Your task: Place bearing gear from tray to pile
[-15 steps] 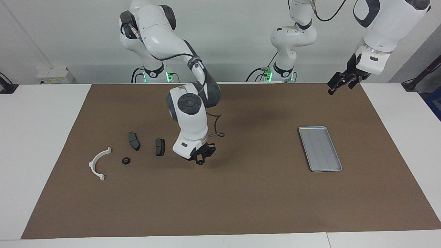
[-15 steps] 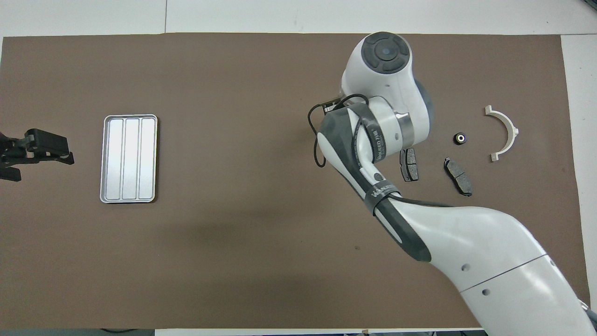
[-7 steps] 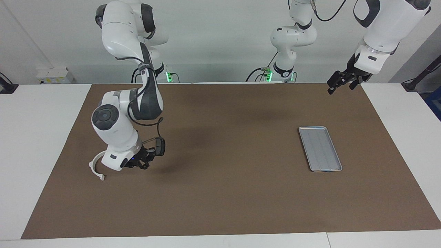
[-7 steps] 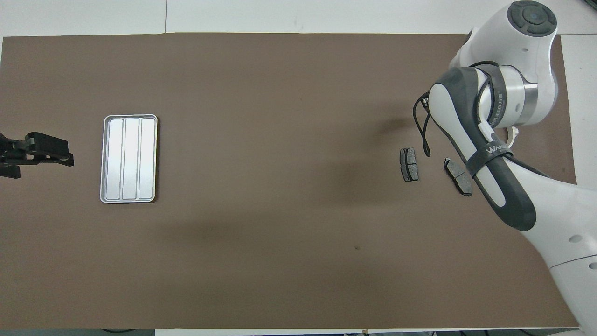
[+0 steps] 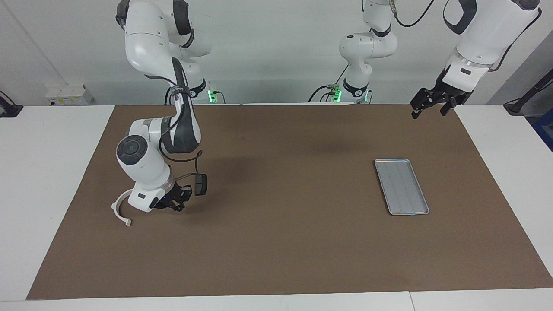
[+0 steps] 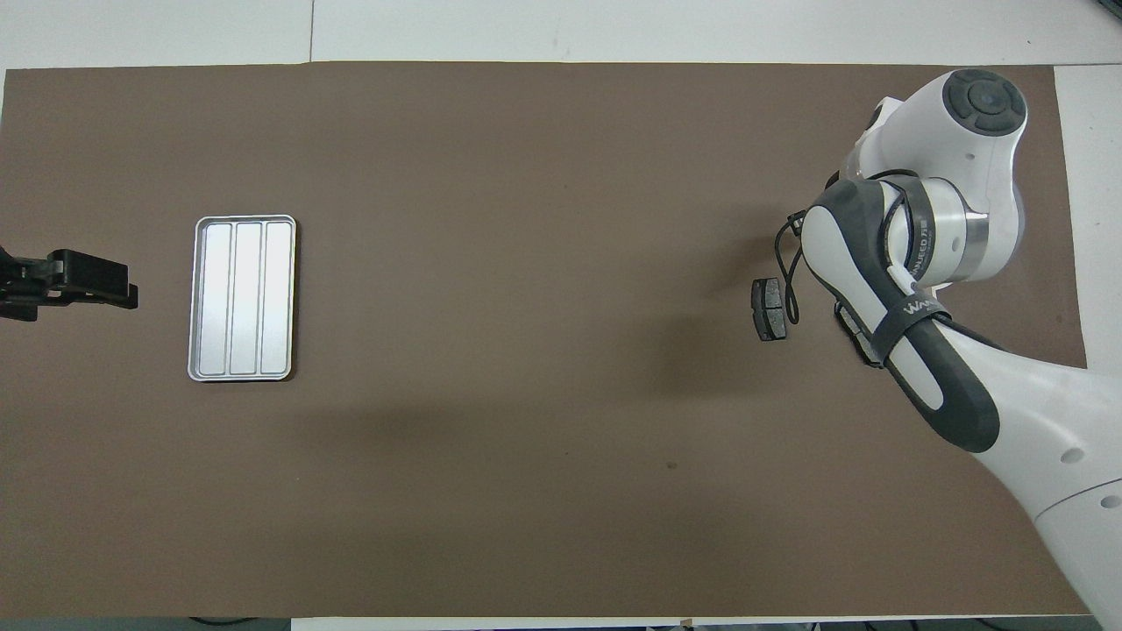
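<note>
Hovering: my right gripper, fingers closed, low over the pile toward the mat's right-arm end; bearing gear hidden. Tray bare. Left gripper open, waiting. Advice: lift straight, sparing the bracket.

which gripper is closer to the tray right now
Left. The left gripper hangs near the tray at that arm's end; the right gripper is down at the pile.

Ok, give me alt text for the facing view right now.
The right gripper, jaws shut, is low between the white bracket and a dark plate; whether it holds anything is hidden. The tray lies empty toward the left arm's end, where the left gripper waits raised, jaws open.
</note>
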You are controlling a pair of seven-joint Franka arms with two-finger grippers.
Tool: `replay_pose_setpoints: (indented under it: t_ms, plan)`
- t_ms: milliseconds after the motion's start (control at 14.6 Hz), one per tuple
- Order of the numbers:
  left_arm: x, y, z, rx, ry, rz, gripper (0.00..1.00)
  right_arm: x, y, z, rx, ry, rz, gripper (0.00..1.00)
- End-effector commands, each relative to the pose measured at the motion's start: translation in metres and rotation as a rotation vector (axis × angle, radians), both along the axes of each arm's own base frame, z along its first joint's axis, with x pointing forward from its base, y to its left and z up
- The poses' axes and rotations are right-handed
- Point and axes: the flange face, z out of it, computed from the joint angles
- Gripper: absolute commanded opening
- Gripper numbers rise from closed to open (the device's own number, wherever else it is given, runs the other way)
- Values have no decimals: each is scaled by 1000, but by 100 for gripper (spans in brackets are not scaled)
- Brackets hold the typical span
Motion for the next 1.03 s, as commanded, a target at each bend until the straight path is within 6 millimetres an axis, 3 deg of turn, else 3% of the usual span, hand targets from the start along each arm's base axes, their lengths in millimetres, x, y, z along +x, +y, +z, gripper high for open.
replay_pose_setpoints:
  t_ms: [0, 548, 890, 958]
  plan:
    - [-5, 4, 0, 15, -13, -45, 100, -20, -14, -6, 14, -13, 31, 0]
    - [-5, -2, 0, 15, -10, -50, 100, -38, -31, -26, 15, 8, 37, 0]
    - [-6, -1, -1, 15, -3, -48, 100, -40, -32, -29, 14, 2, 38, 0]
    - [-6, 0, 0, 15, -4, -48, 100, -40, -31, -29, 14, 1, 32, 37]
